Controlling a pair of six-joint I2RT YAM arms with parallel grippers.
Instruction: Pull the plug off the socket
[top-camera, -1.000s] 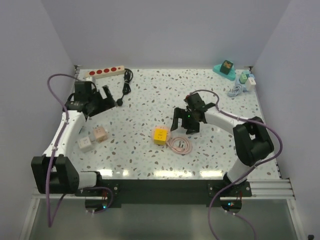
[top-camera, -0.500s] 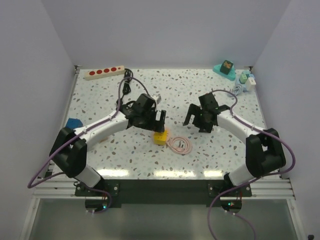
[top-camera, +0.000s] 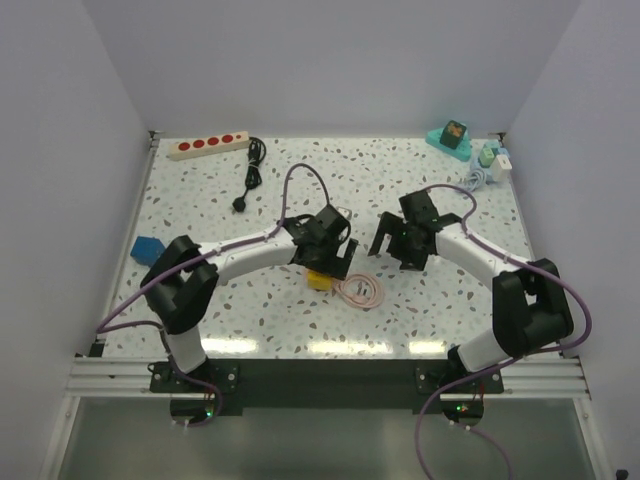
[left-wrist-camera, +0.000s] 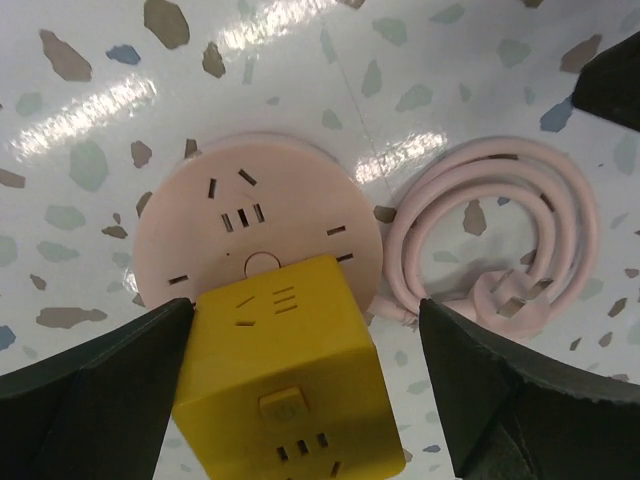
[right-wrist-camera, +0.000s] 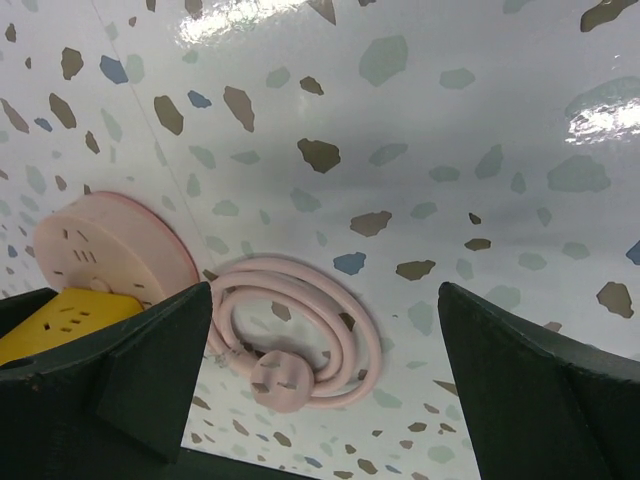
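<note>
- Left wrist view: my left gripper (left-wrist-camera: 305, 320) has its fingers spread wide, pinching nothing. A yellow cube socket (left-wrist-camera: 290, 400) stands between them. The left finger is right at the cube's side and the right finger is clear of it.
- Just past the cube lies a round pink disc (left-wrist-camera: 255, 230) with plug slots. The cube overlaps its near edge, and I cannot tell whether it rests on it.
- Beside the disc, a pink cable (left-wrist-camera: 500, 250) lies coiled on the speckled table (top-camera: 260, 320), its plug end tucked into the coil.
- Seen from its own wrist, my right gripper (right-wrist-camera: 325, 295) is also spread wide and holds nothing. It hangs above the table with the coil below and between its fingers.
- From the top camera, both grippers are near the table's middle, facing each other and a little apart.
- Further left, near the edge, sits a flat blue piece (top-camera: 150, 247).
- Beyond my left arm, the plug (top-camera: 240, 205) lies on the table, out of any outlet. Its thin black cord runs back to a bundle beside the strip's end.
- At the far left edge lies the power strip (top-camera: 207, 145), cream with red outlets, well apart from both my grippers.
- At the far right corner stands a teal stand (top-camera: 455, 138), with a light-blue cable (top-camera: 470, 181) near it.
</note>
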